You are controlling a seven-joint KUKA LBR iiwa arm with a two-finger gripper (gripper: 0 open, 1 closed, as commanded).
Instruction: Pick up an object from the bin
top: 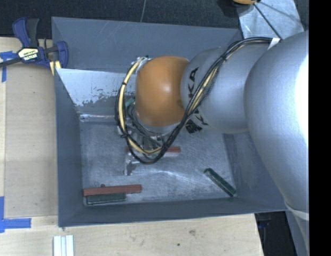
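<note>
Grey bin, gripper over its middle, reddish piece just beside

A long reddish-brown bar lies flat by the front wall of the bin, lower left, with a dark green bar touching its near side. A second green bar lies diagonally at lower right, well apart

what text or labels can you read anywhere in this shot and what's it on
"KA": black letters on the arm's grey casing, partly behind cables; rest hidden.
Unreadable: black marks lower on it.
No text visible: red-brown bar, dark green bar, dark stick.
</note>
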